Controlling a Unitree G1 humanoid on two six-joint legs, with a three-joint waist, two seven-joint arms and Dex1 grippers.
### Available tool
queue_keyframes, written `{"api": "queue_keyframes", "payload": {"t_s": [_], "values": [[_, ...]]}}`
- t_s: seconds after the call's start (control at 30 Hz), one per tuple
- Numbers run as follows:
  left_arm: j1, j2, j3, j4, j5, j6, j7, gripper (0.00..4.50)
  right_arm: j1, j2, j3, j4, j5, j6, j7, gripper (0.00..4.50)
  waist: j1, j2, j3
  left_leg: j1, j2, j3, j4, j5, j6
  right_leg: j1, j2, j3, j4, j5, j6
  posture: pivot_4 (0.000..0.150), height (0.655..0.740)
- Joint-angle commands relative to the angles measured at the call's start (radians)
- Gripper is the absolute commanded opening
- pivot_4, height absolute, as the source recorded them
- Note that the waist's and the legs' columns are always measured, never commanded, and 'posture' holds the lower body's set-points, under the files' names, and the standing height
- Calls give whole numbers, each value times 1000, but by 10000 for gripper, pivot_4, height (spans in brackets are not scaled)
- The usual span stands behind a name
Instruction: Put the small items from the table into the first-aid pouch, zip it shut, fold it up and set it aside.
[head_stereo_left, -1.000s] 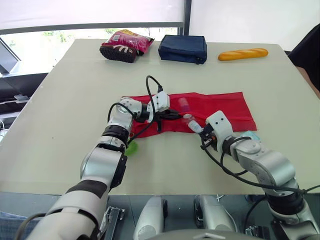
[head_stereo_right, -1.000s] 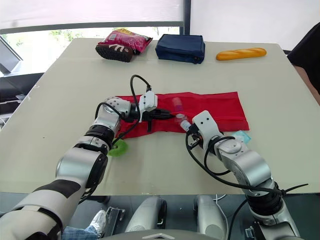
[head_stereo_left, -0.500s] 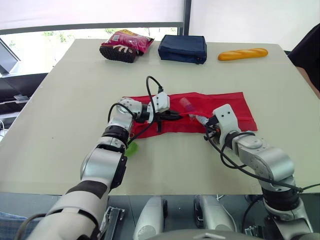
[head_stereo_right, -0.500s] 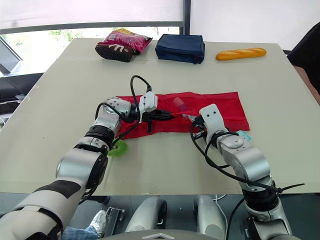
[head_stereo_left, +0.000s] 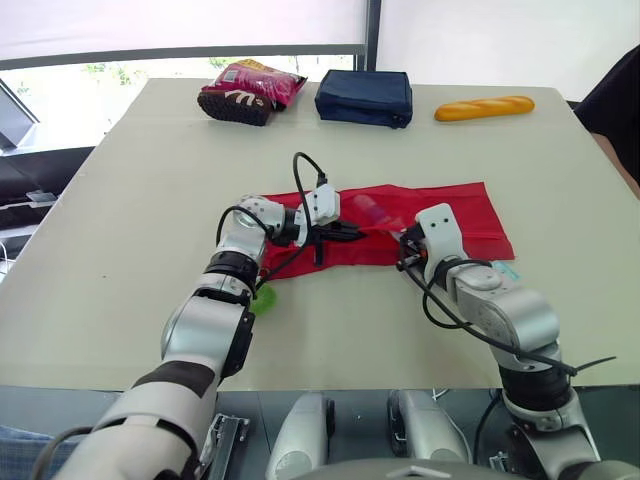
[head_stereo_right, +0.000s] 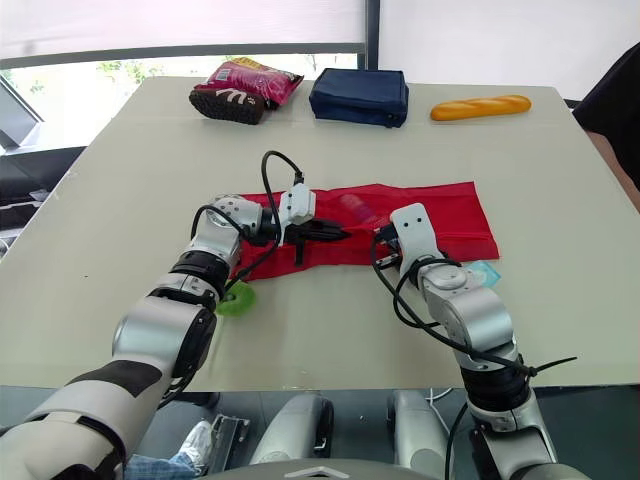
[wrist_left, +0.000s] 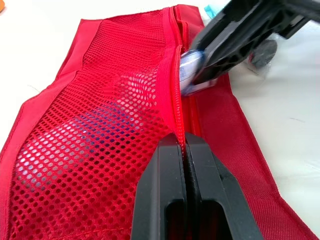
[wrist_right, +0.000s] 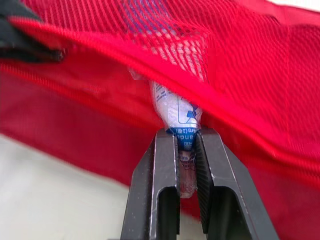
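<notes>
Starting nearest: a green round item (head_stereo_right: 238, 298) lies on the surface (head_stereo_left: 130, 200), touching the left forearm and partly hidden by it. A teal packet (head_stereo_right: 484, 270) lies on the surface just beside the right forearm, off the pouch's near right corner.

The right gripper (wrist_right: 185, 135) has its jaws closed on a small clear tube (wrist_right: 179, 110) with blue print. The tube's front end sits under the raised edge of the mesh pocket (wrist_left: 100, 115), and its tail is between the jaws.

The left gripper (wrist_left: 184, 142) has its jaws closed, pinching the pocket's zipper edge. Both grippers point toward each other, close together, over the middle of the red first-aid pouch (head_stereo_left: 455, 215). The pouch lies unfolded, long side across the surface, with the pocket open where the tube enters. A pale bluish item shows through the mesh; what it is cannot be told.

At the far edge, well apart from the pouch, are a red snack bag (head_stereo_left: 250, 90), a navy zipped case (head_stereo_left: 365, 97) and a bread loaf (head_stereo_left: 485, 107). A person's dark sleeve (head_stereo_left: 615, 100) is at the far right.
</notes>
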Motion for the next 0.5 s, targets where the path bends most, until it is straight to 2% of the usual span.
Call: {"api": "queue_keyframes", "payload": {"t_s": [0.03, 0.5], "values": [[-9, -5, 12, -27, -18, -20, -12, 0, -49, 19, 33, 20, -9, -48, 18, 207, 0, 0, 0, 0, 0, 0, 0, 0, 0, 0, 0, 0, 0, 0, 0, 1500, 7105], [-10, -9, 14, -23, -15, -27, -12, 0, -58, 61, 45, 49, -27, -95, 39, 207, -1, 0, 0, 0, 0, 0, 0, 0, 0, 0, 0, 0, 0, 0, 0, 1500, 7105]]}}
